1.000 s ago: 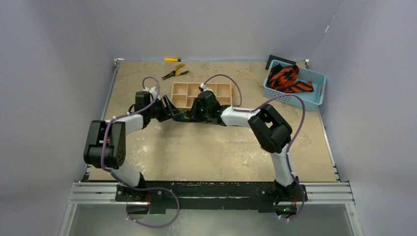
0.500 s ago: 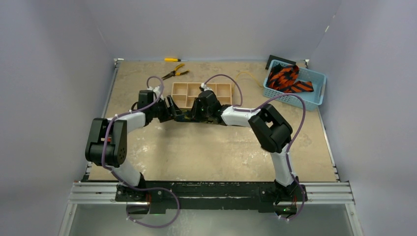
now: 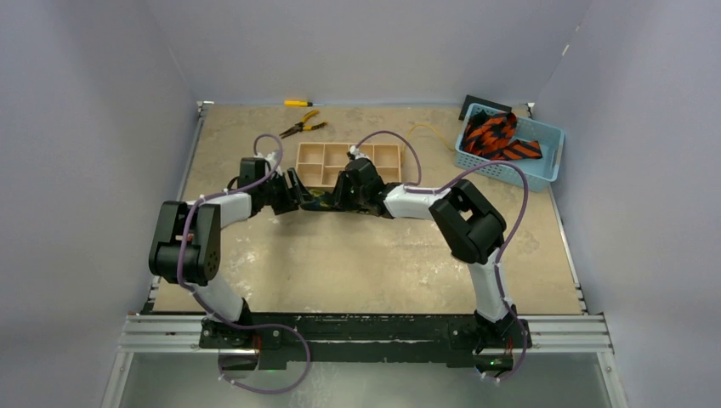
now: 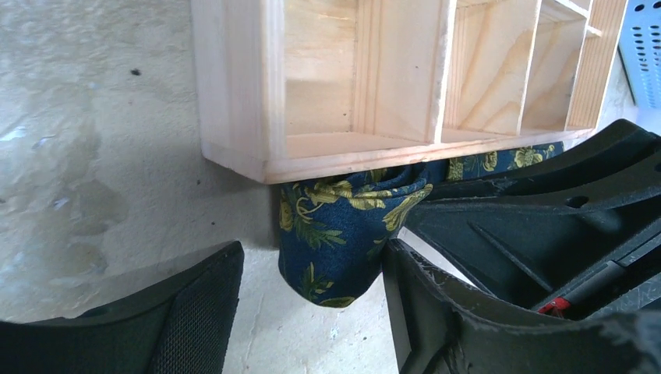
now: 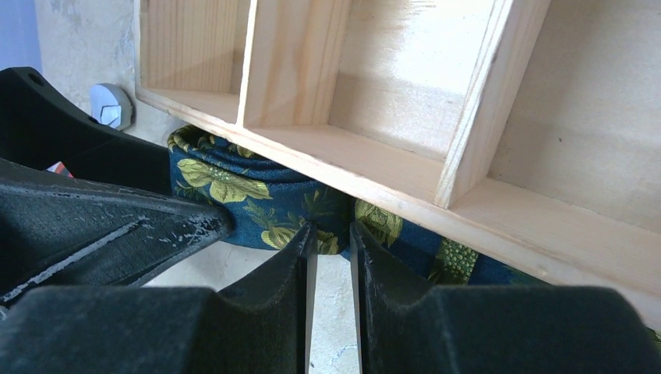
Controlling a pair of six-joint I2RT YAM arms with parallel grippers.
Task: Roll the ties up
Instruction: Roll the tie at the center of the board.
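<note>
The navy tie [image 4: 335,234] with a yellow leaf pattern lies partly rolled against the near wall of the wooden tray [image 4: 257,117], half under its edge. My left gripper [image 4: 312,253] is open, its fingers either side of the roll's rounded end. My right gripper [image 5: 331,234] is shut on a fold of the navy tie [image 5: 242,195] beside the roll. In the top view both grippers, left [image 3: 298,191] and right [image 3: 336,197], meet at the tie [image 3: 316,201]. Orange-red striped ties [image 3: 497,136] lie in the blue basket [image 3: 553,153].
The wooden tray [image 3: 299,166] has several empty compartments. Pliers [image 3: 302,127] and a yellow screwdriver [image 3: 298,103] lie at the back. A thin yellow cord [image 3: 425,132] lies left of the basket. A black object [image 3: 476,104] sits behind the basket.
My left arm has shifted slightly right, toward the tray and the right gripper. The right arm has barely moved.
</note>
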